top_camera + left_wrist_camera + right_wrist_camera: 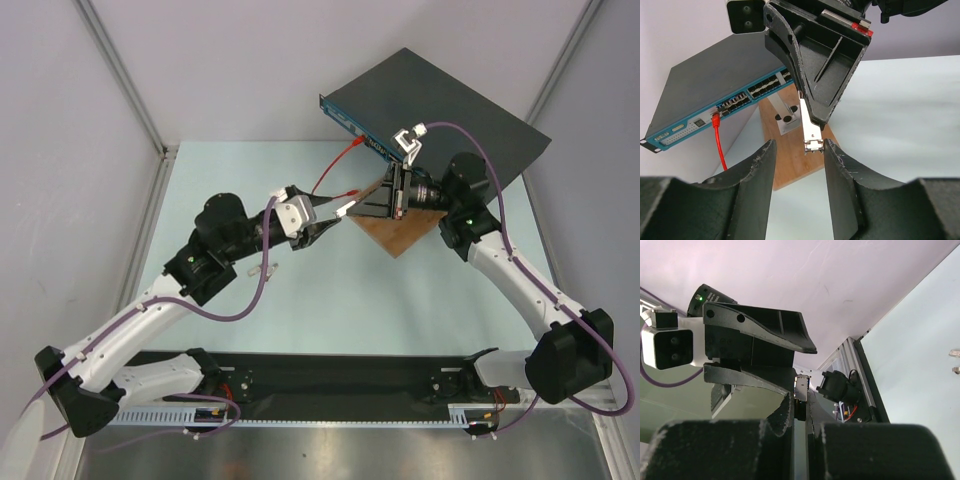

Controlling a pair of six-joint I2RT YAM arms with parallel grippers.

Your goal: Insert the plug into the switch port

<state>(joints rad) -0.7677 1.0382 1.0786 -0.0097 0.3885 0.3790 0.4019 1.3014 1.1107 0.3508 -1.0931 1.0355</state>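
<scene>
Midway: right claw (815, 119) clenches the silver metal plug (811, 136) short of the flat black, blue-fronted switch (715, 80) at the far right corner of the table (300, 310); left claw (799, 150) flanks it, released. Insertion not yet done.

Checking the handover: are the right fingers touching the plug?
Touching. The left wrist view shows the right fingers clamped on the upper end of the plug, with no gap.
</scene>
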